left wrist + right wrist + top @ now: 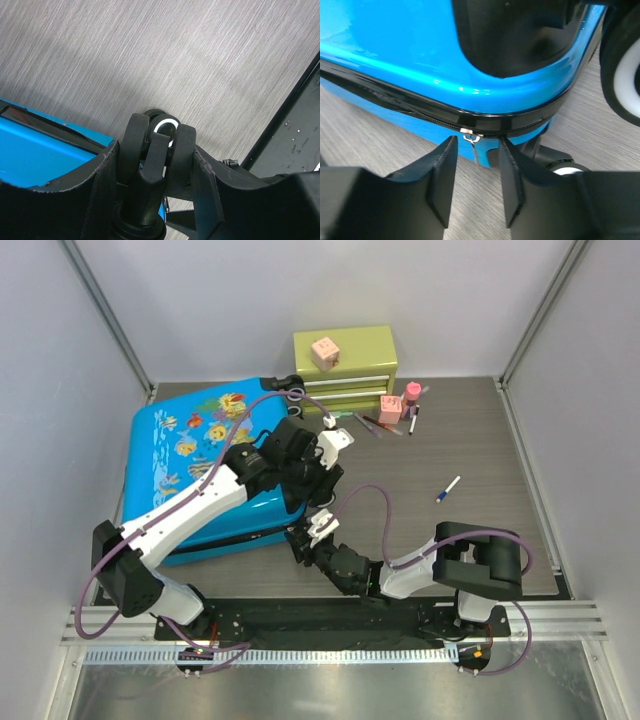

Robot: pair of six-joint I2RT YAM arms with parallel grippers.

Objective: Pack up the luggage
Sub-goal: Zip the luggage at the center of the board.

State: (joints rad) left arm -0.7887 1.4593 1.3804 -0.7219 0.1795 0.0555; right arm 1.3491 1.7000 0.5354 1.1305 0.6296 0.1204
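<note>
Nearest, at the low corner of the suitcase (420,50), straddles the zip tab (471,141) with the right pincer (476,150): jaws parted, one finger on each side, nothing gripped yet. Looks set to take the tab and run the zip. Cannot tell whether that seam is fully shut.

Risks closing off-centre and catching only the thin tip of the tab, then losing it on the first tug. Risks jamming the slider at this rounded corner by pulling straight rather than along the curve. Could also drag the whole suitcase across the table (470,450) instead of moving the zip.

Just beyond, clamps a wheel (135,140) of the suitcase in the left pincer (156,150), fingers snug on both sides, apparently as an anchor. Might swivel or roll in that hold, being a caster, and so let the suitcase twist away from the right pincer.

Farther out, lies flat and closed on the left part of the table. Past it, leaves pens (380,425) loose beside the green drawer chest (360,345). Could mean a zip shut on nothing, if those belong inside.
</note>
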